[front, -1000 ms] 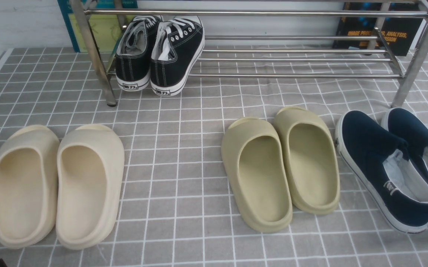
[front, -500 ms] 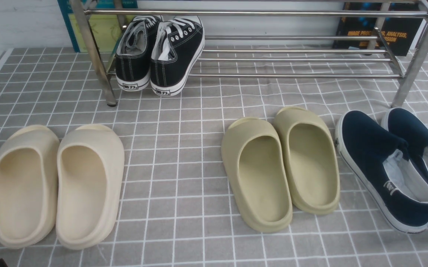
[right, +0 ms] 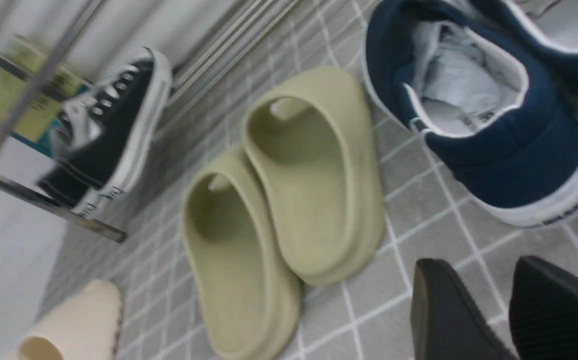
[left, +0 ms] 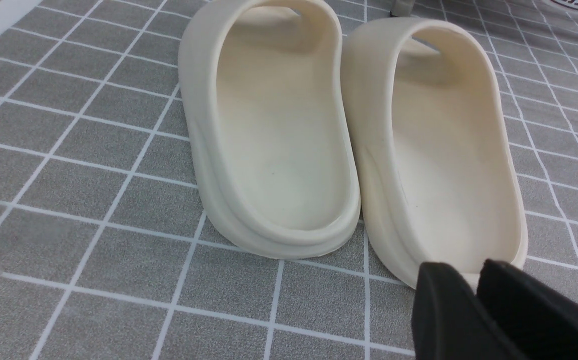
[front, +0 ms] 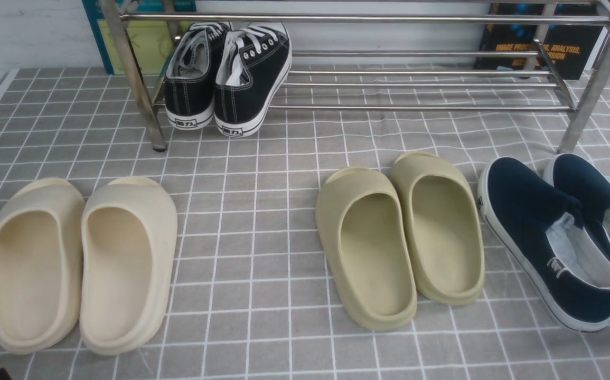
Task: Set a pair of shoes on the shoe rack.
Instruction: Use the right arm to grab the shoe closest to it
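The pair of navy slip-on shoes [front: 542,237] lies on the checked cloth at the front right, toes toward the shoe rack [front: 421,107]. In the right wrist view, the nearer navy shoe [right: 499,125] is a little ahead of my right gripper [right: 479,265]. That gripper is open over bare cloth, with nothing between its fingers. My left gripper [left: 469,267] hovers at the heel of a cream slide [left: 439,150]. Its fingers stand slightly apart and hold nothing. Only a dark tip of my left gripper shows in the front view, at the bottom left corner.
Black lace-up sneakers [front: 228,74] sit on the left end of the rack's lower bars. Cream slides [front: 83,264] lie front left and olive slides [front: 400,237] lie in the middle. Books lean on the wall behind the rack.
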